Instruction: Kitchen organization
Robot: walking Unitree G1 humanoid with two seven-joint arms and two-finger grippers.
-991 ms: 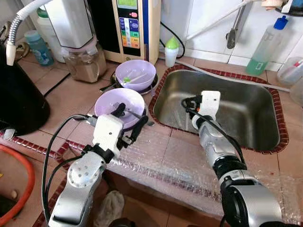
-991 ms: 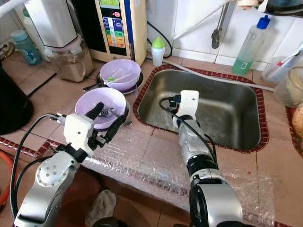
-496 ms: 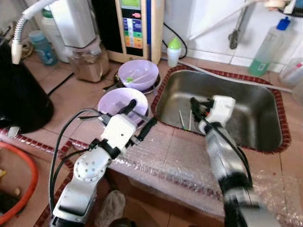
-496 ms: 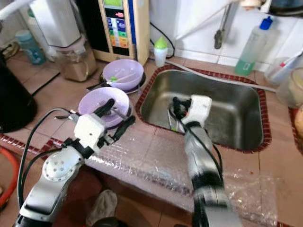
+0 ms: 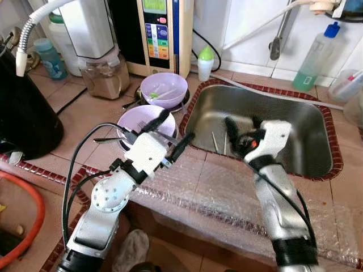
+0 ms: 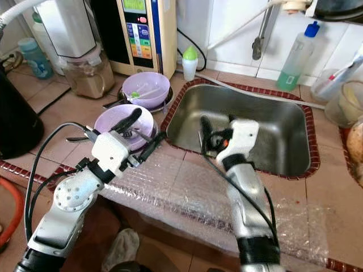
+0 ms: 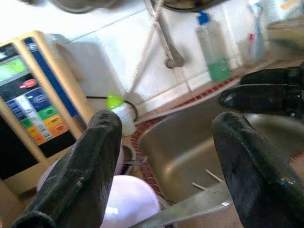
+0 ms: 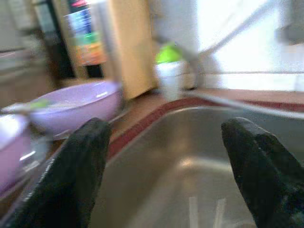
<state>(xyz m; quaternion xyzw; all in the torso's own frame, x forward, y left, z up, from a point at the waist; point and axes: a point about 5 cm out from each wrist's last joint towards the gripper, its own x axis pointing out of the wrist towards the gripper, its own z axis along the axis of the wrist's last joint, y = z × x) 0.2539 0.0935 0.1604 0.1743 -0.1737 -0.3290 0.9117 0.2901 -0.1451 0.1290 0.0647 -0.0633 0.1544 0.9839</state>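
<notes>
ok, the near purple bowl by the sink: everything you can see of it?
The near purple bowl is a round, pale lilac bowl that looks like plastic. It sits upright on the tiled counter just left of the steel sink, in front of a second purple bowl. Metal utensils lie across it. The left gripper, open, hovers over its near rim.

You've got plenty of room inside the sink [image 5: 306,133], just two thin sticks [image 5: 219,142] lying on its bottom. The counter left of it is crowded: two purple bowls [image 5: 145,120], a blender jar [image 5: 102,78] and a small green-capped bottle [image 5: 205,62].
</notes>
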